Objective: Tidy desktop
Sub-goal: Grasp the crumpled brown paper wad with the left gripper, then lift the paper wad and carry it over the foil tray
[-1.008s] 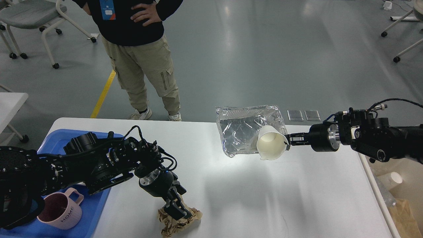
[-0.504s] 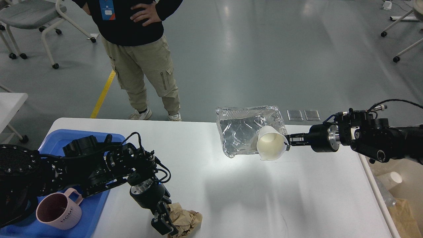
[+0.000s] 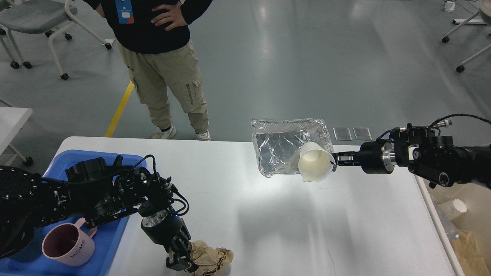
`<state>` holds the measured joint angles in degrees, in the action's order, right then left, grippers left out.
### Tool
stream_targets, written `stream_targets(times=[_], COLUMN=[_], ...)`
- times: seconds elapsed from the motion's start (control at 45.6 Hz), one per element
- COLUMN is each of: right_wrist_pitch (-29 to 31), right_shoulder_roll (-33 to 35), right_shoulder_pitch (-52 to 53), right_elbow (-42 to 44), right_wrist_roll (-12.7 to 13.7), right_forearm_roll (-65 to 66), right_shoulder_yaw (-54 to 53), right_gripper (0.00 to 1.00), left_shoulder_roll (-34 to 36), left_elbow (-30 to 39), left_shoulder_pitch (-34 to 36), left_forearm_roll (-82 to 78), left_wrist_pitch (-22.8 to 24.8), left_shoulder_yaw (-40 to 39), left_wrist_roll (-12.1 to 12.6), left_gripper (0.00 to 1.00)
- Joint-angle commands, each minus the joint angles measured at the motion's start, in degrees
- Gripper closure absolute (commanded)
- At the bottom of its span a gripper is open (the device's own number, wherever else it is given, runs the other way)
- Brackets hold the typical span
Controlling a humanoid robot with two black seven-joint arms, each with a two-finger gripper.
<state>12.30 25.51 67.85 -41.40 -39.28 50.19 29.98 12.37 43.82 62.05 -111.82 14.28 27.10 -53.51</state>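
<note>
Left tool (image 3: 180, 260) points down, clamped on crumpled brown paper (image 3: 209, 257) on the white worktop (image 3: 268, 222); right tool (image 3: 337, 160) slants down, pinching a white paper cup (image 3: 314, 166).

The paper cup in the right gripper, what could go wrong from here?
The right gripper pinches the cup only at its rim, tipped sideways, so the thin wall could buckle or slip free. The cup hangs in front of the foil tray, which the same gripper holds in the air; a nudge might shake it loose.
</note>
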Motion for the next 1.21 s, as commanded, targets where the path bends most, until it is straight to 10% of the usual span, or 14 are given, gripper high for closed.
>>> stream_targets(times=[0.0,0.548,1.183], right_wrist_pitch=[0.0,-0.4,-0.4], right_shoulder_roll=[0.0,0.0,-2.2], right_shoulder_pitch=[-0.1,-1.6,-2.9], right_elbow=[0.0,0.2,0.8], right_wrist_roll=[0.0,0.0,0.1], right_forearm_roll=[0.0,0.0,0.1], right_shoulder_yaw=[0.0,0.1,1.0], right_gripper=[1.0,1.0,1.0], left_shoulder_roll=[1.3,10.1,31.9], left_elbow=[-0.5,0.3,13.6], left_shoulder_pitch=[0.2,1.7,2.2], left_forearm_roll=[0.4,1.7,17.1], left_wrist_pitch=[0.1,-0.9,-1.7], left_shoulder_yaw=[0.5,-1.3,-22.1], left_wrist_roll=[-0.8,-1.5,-1.5], left_gripper=[0.99,0.99,0.96])
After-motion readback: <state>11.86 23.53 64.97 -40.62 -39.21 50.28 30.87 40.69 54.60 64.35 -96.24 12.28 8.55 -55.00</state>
